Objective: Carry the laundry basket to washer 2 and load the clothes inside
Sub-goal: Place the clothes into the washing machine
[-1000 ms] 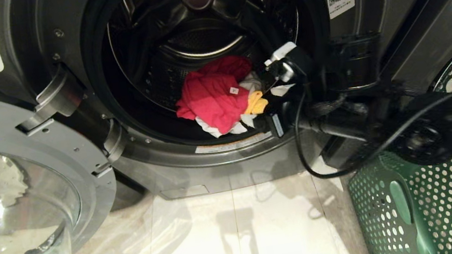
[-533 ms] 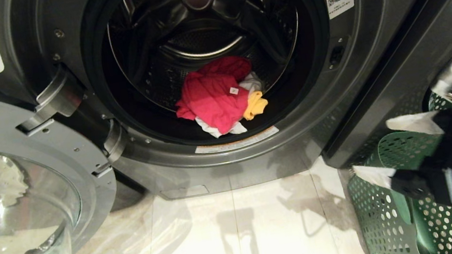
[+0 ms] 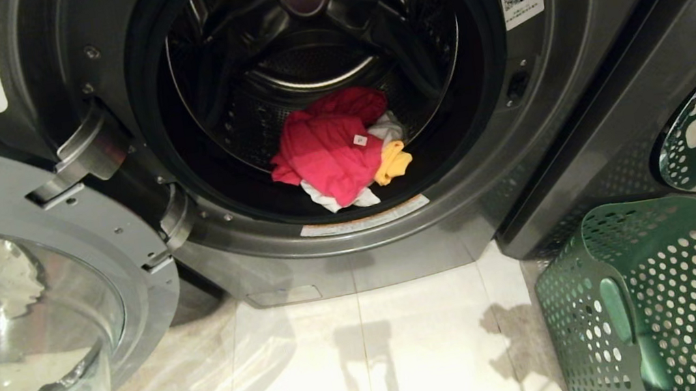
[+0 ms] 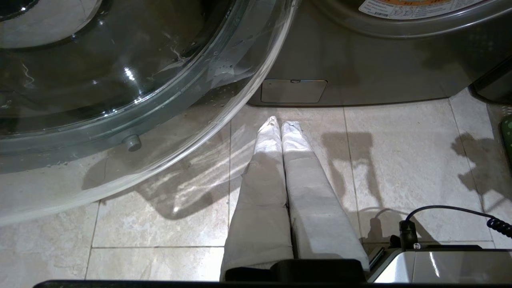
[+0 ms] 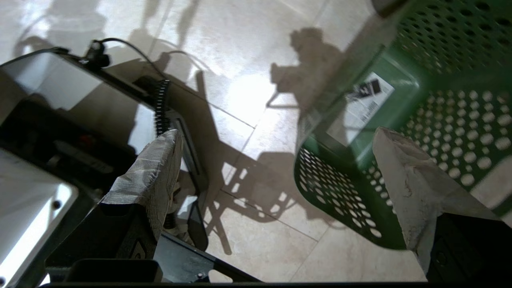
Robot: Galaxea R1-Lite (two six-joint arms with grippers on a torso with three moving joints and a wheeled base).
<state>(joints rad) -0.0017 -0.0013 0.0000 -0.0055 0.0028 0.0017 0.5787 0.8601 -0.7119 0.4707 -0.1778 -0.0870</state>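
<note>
Two grippers are accounted for, nearest first. The left gripper (image 4: 278, 122) is parked low over the floor tiles (image 4: 400, 160) with its taped fingers (image 4: 264, 180) pressed together on nothing, pointed toward the foot of washer 2 (image 4: 360, 68). The right gripper (image 5: 276, 136) is seen mostly in its own wrist view, spread wide and empty, with one finger (image 5: 154, 176) over the robot's base and the other finger (image 5: 408, 188) in front of the wall of the laundry basket (image 5: 440, 116).

The basket is standing on the floor at the robot's right, just beside the right gripper, and no garment shows in the part visible (the basket interior is only partly in view). The right arm is therefore judged the nearer one for any further pick.

Further off, washer 2 (image 3: 544, 125) is standing with its glass door (image 3: 13, 307) swung fully open to the left. The clothes (image 3: 331, 153) are lying inside the drum (image 3: 311, 42), low and just behind the front lip, ahead and to the left of the basket. Loading is judged essentially done.
</note>
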